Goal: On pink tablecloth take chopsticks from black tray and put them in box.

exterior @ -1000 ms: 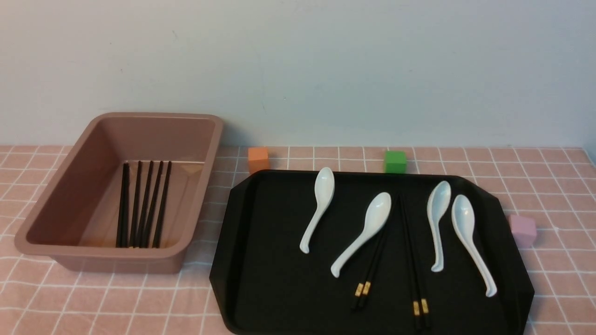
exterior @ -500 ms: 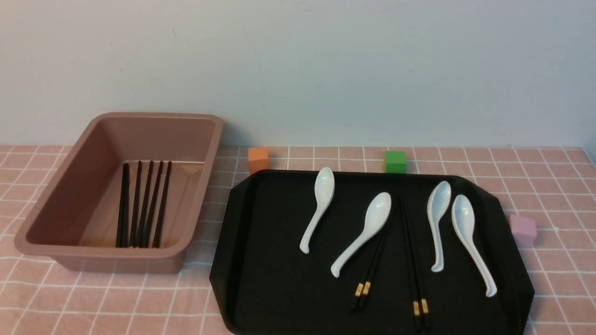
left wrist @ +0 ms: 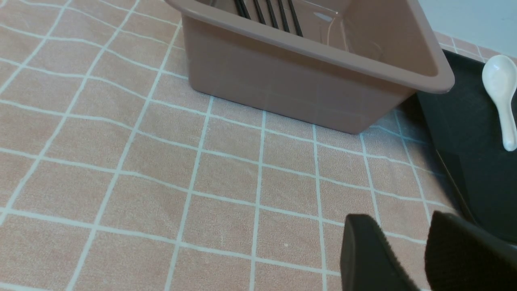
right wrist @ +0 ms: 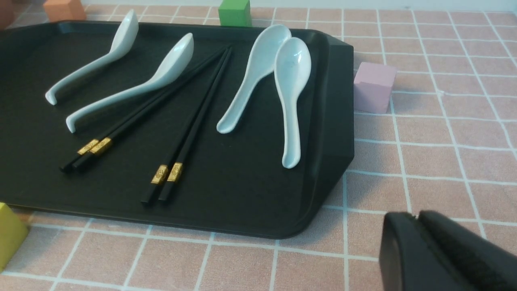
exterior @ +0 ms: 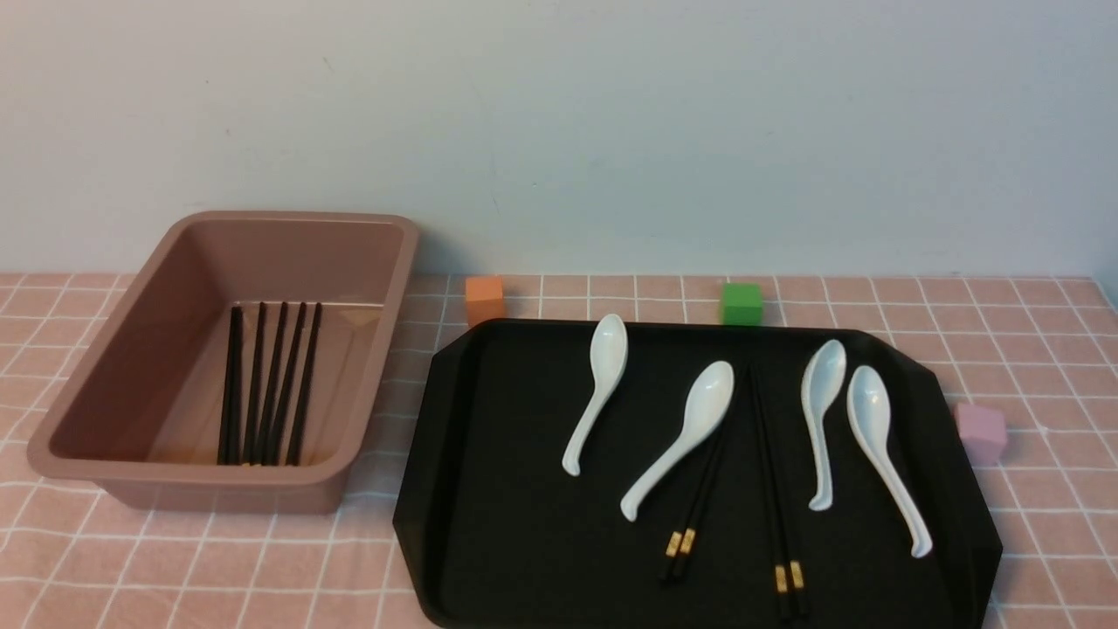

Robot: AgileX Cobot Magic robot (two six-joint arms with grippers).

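Note:
On the pink tablecloth, the black tray holds two pairs of black chopsticks, one pair beside a spoon and one pair right of it. Both pairs show in the right wrist view. The box at the left holds several chopsticks. Neither gripper shows in the front view. My left gripper is open and empty, low over the cloth near the box. My right gripper is shut and empty, over the cloth off the tray's near right corner.
Several white spoons lie on the tray among the chopsticks. An orange cube and a green cube sit behind the tray, and a lilac cube to its right. A yellow cube is at its near edge.

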